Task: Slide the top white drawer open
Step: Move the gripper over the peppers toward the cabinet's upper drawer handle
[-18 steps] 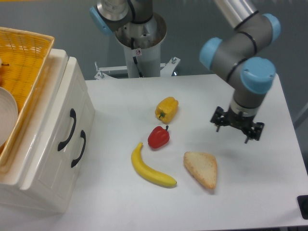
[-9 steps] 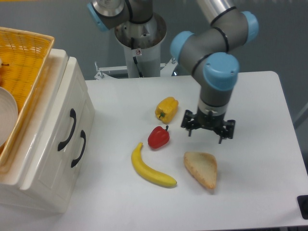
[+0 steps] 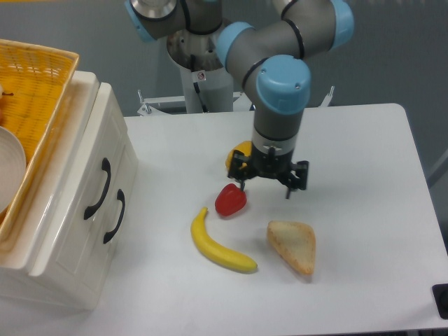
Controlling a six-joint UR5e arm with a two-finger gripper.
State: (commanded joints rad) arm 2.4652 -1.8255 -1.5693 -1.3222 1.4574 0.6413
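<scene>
Hand [image 3: 268, 176]: fingers spread, empty; shifted leftward over two half-seconds, now above yellow pepper [image 3: 236, 152], right of top white drawer [image 3: 89, 183]. Drawer: closed, handle untouched. Approach under way.

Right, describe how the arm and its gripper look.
The arm is built of silver-grey metal tubes with darker grey joint housings capped in light blue plastic. It rises from a white pedestal base bearing a small red-and-white sticker. The gripper is small, black and angular, with short dark prongs. A dark cable runs down the pedestal.

Cream drawer [image 3: 73, 185], black handle [image 3: 97, 189], seemingly yellow basket [image 3: 33, 84].
</scene>
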